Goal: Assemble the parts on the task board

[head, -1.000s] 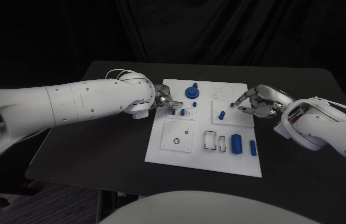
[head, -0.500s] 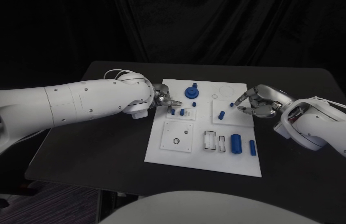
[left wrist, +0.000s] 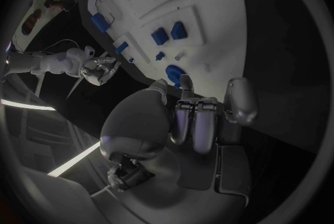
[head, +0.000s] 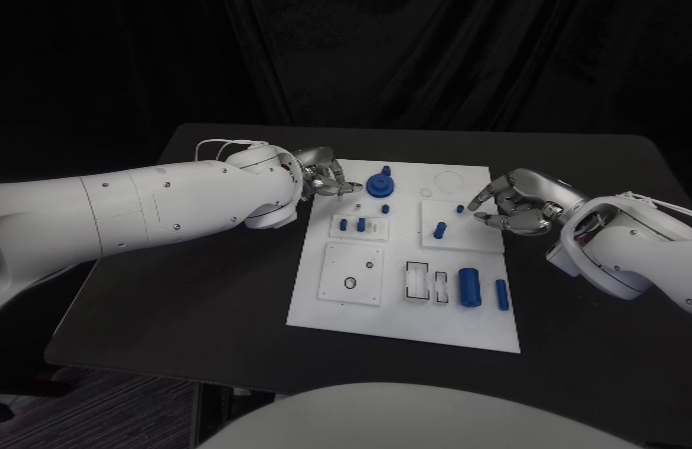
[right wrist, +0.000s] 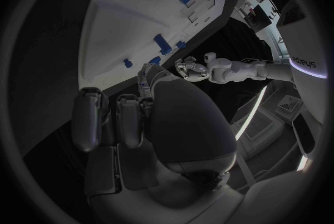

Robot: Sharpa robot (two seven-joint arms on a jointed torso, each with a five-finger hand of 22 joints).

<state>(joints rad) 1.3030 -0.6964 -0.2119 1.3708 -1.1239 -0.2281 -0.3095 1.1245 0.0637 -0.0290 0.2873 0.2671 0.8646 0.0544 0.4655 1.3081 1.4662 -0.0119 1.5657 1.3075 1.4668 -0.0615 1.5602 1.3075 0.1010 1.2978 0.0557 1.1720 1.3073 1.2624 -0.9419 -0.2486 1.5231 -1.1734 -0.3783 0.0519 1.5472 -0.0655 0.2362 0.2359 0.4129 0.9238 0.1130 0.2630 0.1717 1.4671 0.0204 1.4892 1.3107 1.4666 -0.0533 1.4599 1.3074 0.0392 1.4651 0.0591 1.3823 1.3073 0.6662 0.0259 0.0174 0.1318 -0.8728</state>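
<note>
I see the task board [head: 335, 304] lying in the middle of the black table [head: 173, 289], with blue parts [head: 470, 287] on it. My left hand [head: 326, 176] is at the board's far left corner, next to a low, round blue part [head: 382, 184]; its fingers are curled in and hold nothing. My right hand [head: 515, 204] hovers at the board's right edge, fingers curled; whether it pinches something, I cannot tell.

We see a black worktop [head: 202, 289] carrying one thing directly: a white task board [head: 389, 309]. It lies about midway between the left and right edges, reaching from near the far edge toward the near edge, slightly askew to them.
</note>
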